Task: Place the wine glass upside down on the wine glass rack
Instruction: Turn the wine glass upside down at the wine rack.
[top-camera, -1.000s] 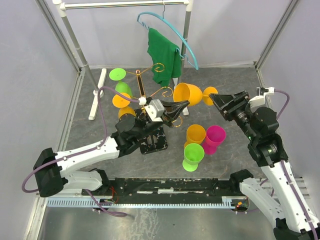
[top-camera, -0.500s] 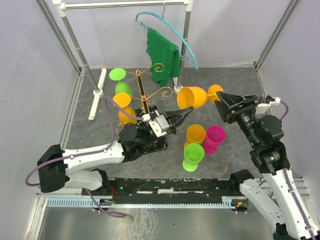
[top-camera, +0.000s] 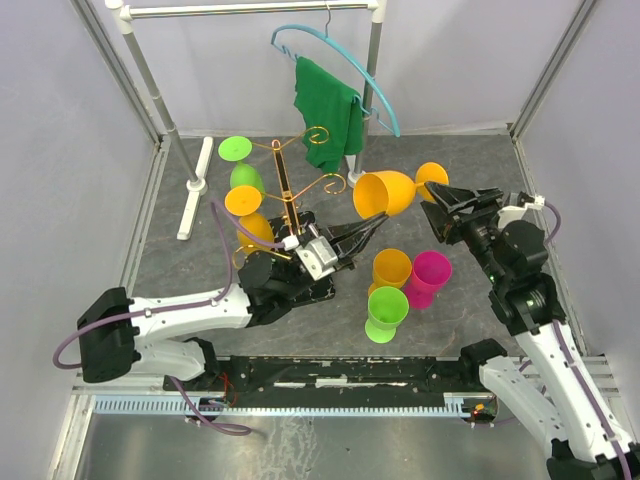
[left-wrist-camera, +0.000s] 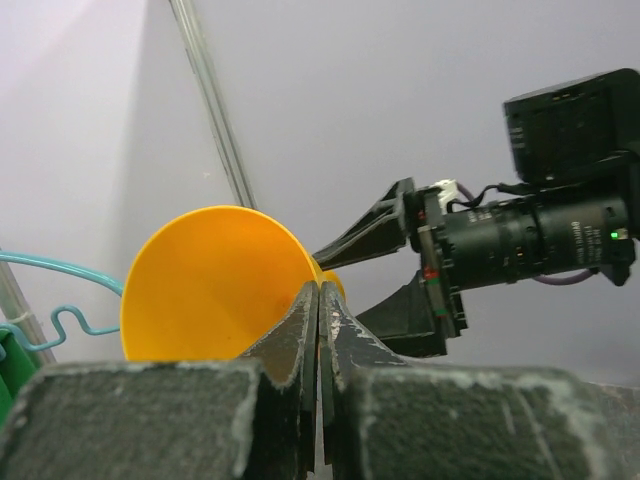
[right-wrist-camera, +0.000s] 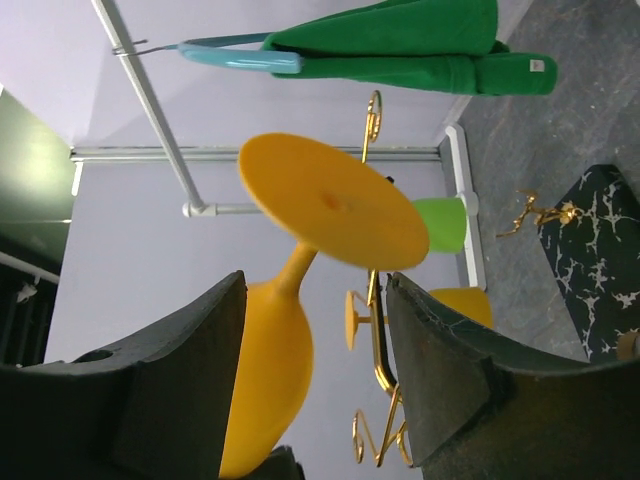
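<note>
Orange wine glass (top-camera: 383, 193) (left-wrist-camera: 215, 285) (right-wrist-camera: 330, 215): we see it in the air above the table, lying on its side. Its bowl faces the left arm and its round foot faces the right arm. It sits just to the right of the rack's curled arms and is not hung on them.
Left gripper (top-camera: 372, 224) (left-wrist-camera: 318, 300): its fingers are pinched on the lower rim of the orange wine glass. In its wrist view we see only a thin slit between them, with the bowl rising right behind.
Right gripper (top-camera: 440, 207) (right-wrist-camera: 315, 285): its jaws are spread wide, one on each side of the stem, and we see a clear gap only on the right jaw's side. The foot disc lies just past the tips.
Wine glass rack (top-camera: 284, 185) (right-wrist-camera: 375, 330): the gold stand is upright on its marbled base (right-wrist-camera: 610, 270). In the top view the left arm covers part of that base.
Hung glasses: a green glass (top-camera: 246, 177) and a second orange glass (top-camera: 254, 228) are on the rack's left side, foot up and bowl down.
Standing glasses: an orange cup (top-camera: 391, 268), a pink glass (top-camera: 432, 270) and a lime glass (top-camera: 386, 308) stand upright, close together on the grey table (top-camera: 470, 160), between the two arms.
Clothes rail (top-camera: 250, 9): the white rail is at the back, and we see a teal hanger (top-camera: 378, 95) on it carrying a green cloth (top-camera: 328, 105).
</note>
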